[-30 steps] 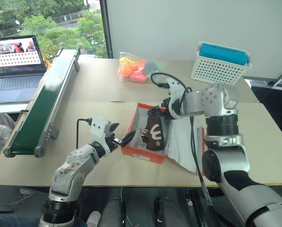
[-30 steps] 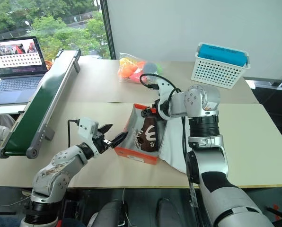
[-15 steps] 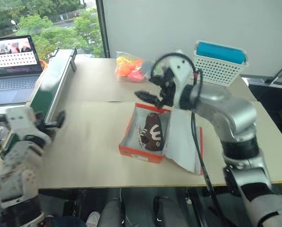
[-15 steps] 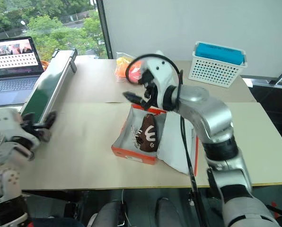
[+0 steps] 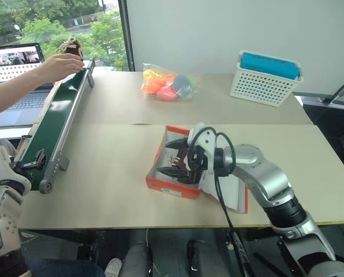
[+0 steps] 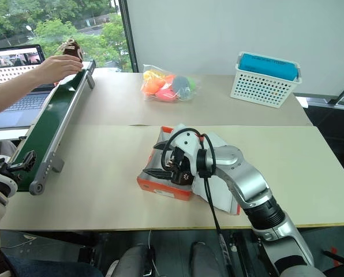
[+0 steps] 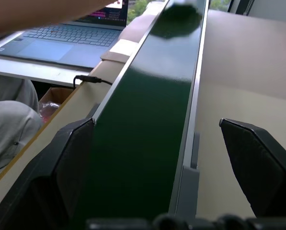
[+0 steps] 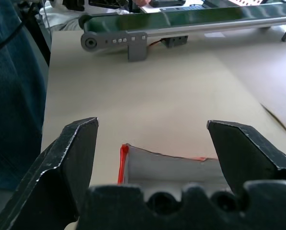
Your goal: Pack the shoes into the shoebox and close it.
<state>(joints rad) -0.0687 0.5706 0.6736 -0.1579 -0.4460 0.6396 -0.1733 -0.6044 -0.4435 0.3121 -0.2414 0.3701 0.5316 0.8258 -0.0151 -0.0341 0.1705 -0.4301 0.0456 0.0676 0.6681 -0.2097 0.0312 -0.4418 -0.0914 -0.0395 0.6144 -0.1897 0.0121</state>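
The orange-red shoebox (image 5: 165, 187) stands open at mid-table, its lid (image 5: 235, 193) folded out to the right. One dark brown shoe (image 5: 184, 164) lies inside, partly hidden by my right gripper (image 5: 173, 157), which hovers over the box pointing left, open and empty; the box's wall (image 8: 168, 161) shows between its fingers. The other shoe (image 5: 73, 46) is in a person's hand (image 5: 59, 62) above the far end of the conveyor. My left gripper (image 5: 36, 160) is open and empty by the conveyor's near end, with the green belt (image 7: 148, 120) between its fingers.
A long green conveyor (image 5: 58, 109) runs along the table's left side. A laptop (image 5: 13, 66) sits beyond it. At the back lie a bag of colourful items (image 5: 166, 84) and a white lattice basket (image 5: 264, 81) holding a blue block.
My left arm swung away from the box to the conveyor's near end. The right gripper drew back from the box's far edge and turned to point left. A person's hand with a shoe appeared.
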